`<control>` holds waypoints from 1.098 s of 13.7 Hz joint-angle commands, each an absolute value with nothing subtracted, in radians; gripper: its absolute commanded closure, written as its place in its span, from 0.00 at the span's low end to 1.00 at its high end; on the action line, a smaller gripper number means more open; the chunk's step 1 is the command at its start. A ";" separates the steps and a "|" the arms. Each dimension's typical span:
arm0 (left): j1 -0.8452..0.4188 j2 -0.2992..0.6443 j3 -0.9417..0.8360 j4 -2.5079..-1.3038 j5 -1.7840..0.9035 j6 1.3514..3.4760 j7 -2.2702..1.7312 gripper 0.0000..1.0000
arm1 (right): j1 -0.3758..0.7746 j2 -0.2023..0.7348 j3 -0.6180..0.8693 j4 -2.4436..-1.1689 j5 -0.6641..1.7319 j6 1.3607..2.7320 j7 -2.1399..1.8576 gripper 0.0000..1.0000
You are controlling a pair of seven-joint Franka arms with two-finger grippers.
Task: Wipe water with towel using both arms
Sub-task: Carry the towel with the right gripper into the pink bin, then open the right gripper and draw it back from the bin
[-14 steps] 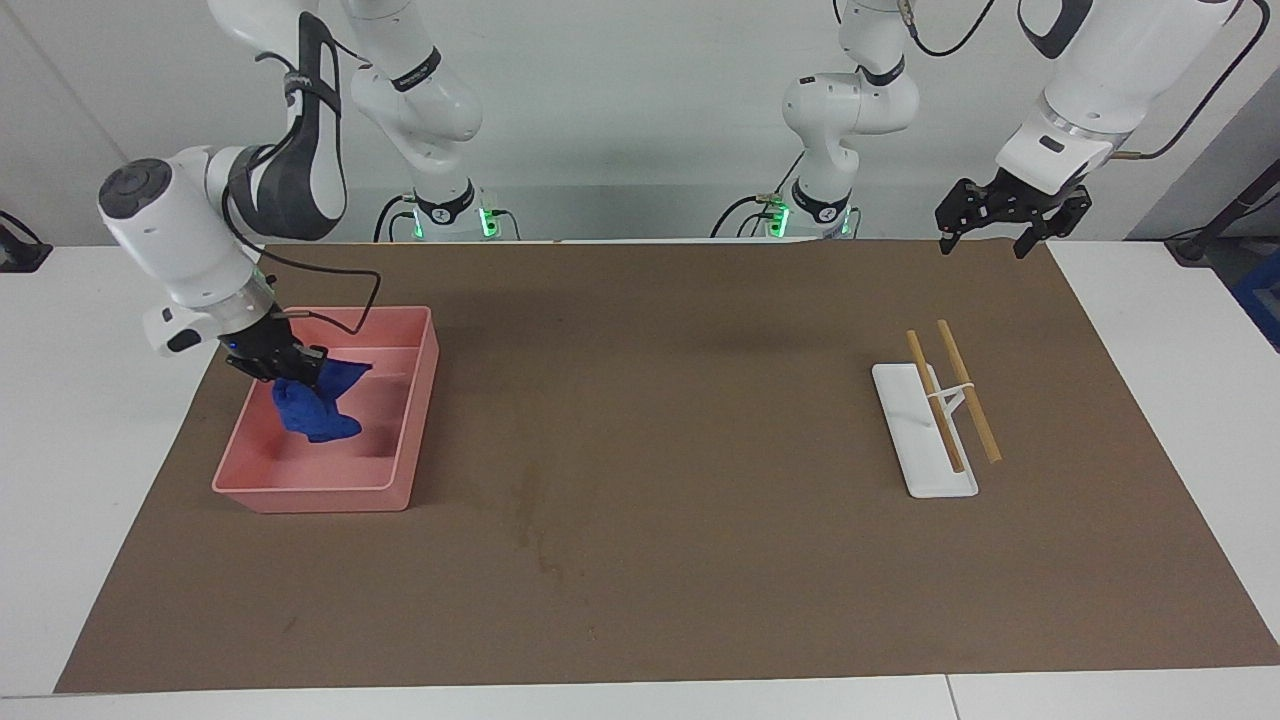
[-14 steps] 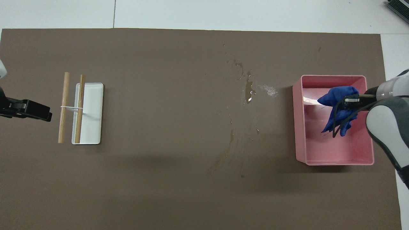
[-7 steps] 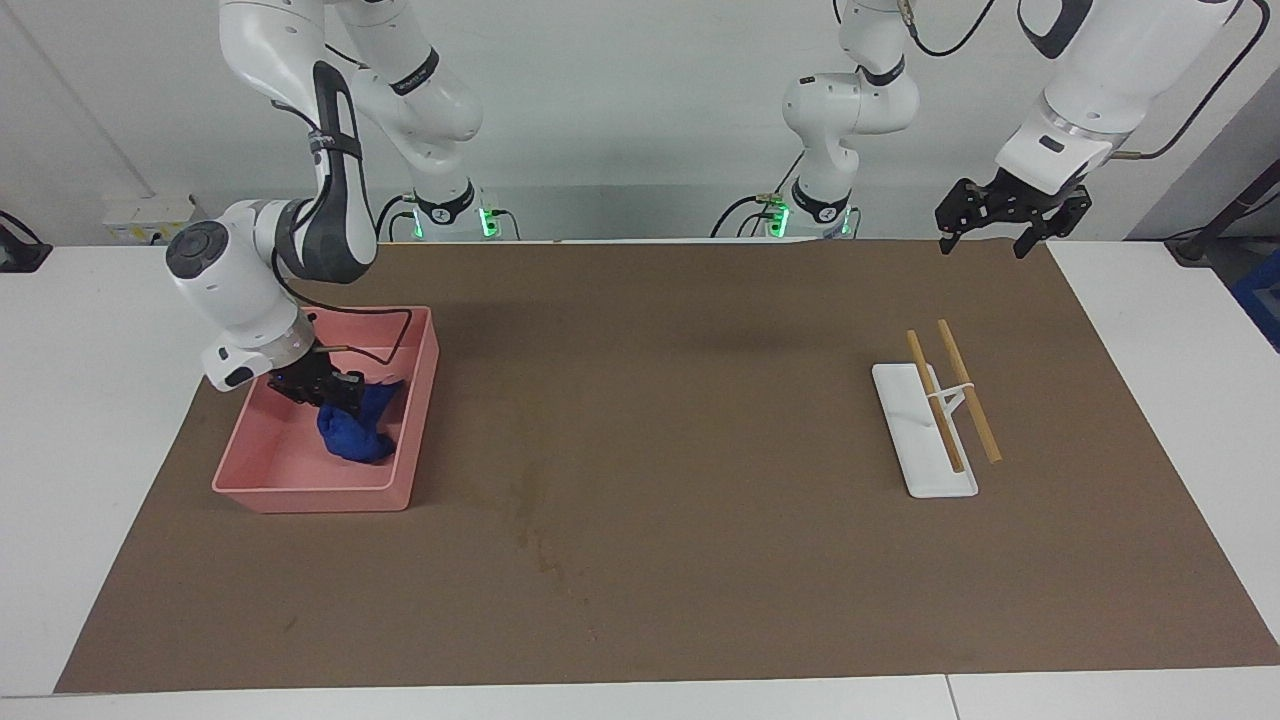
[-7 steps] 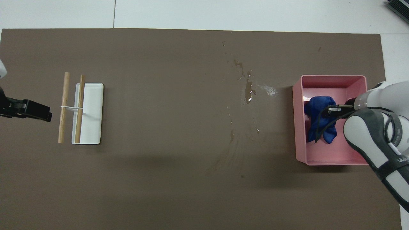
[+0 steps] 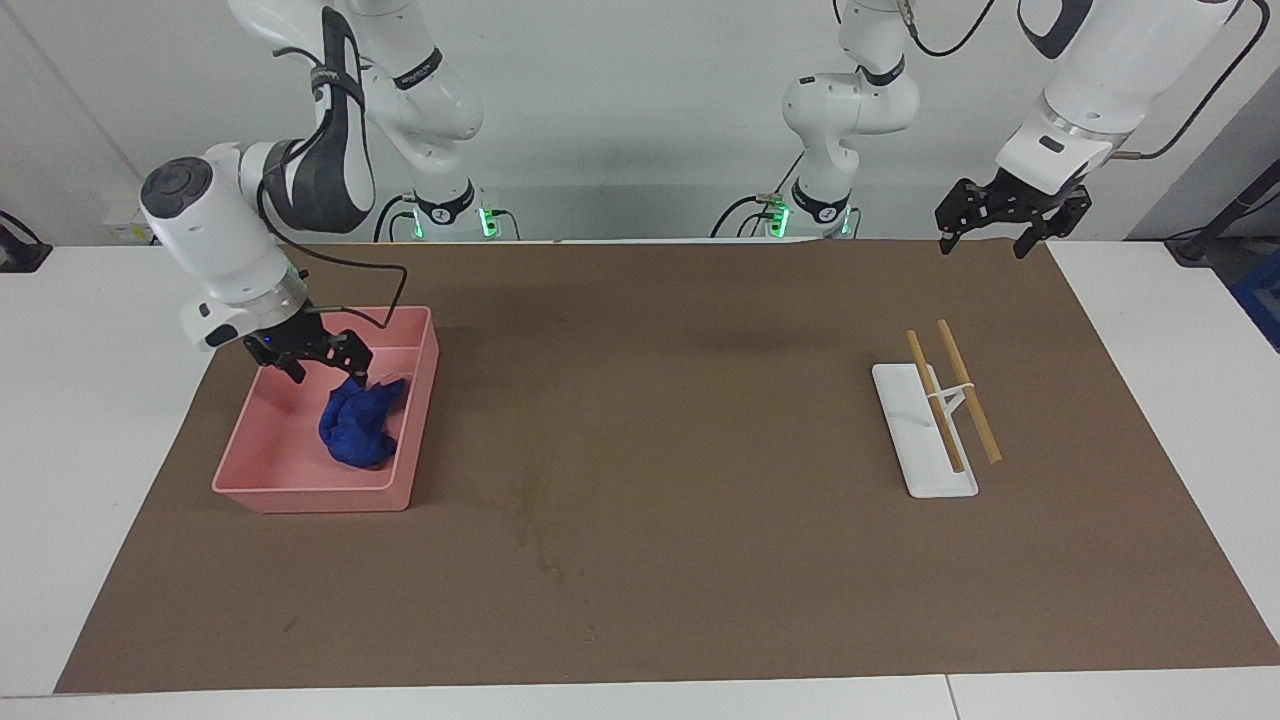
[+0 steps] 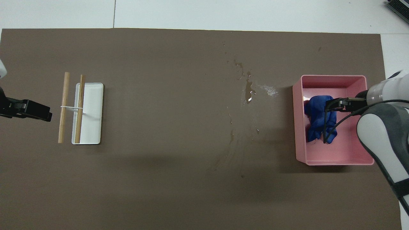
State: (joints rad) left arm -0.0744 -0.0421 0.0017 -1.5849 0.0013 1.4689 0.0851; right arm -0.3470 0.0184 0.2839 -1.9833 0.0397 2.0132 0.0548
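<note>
Facing view: right end effector (image 5: pixel 325 365) hangs released above my pink tray (image 5: pixel 405 470); the towel (image 5: pixel 358 428) lies inside, at its five o'clock. Left end effector (image 5: pixel 1012 225) waits, spread, over the mat's edge.

Overhead view: water (image 6: pixel 248 92) glistens at the tray's nine o'clock.
</note>
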 commanded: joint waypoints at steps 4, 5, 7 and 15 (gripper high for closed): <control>-0.084 -0.046 0.012 -1.585 0.018 1.454 0.100 0.00 | -0.189 -0.002 0.295 -1.795 -0.044 1.804 0.267 0.00; -0.084 -0.046 0.012 -1.585 0.017 1.454 0.100 0.00 | -0.157 0.023 0.296 -1.740 -0.072 1.777 0.293 0.00; -0.084 -0.046 0.012 -1.585 0.017 1.454 0.100 0.00 | -0.135 0.038 0.298 -1.668 -0.058 1.741 0.334 0.00; -0.084 -0.046 0.012 -1.586 0.017 1.454 0.100 0.00 | -0.156 0.008 0.281 -1.503 -0.054 1.536 0.339 0.00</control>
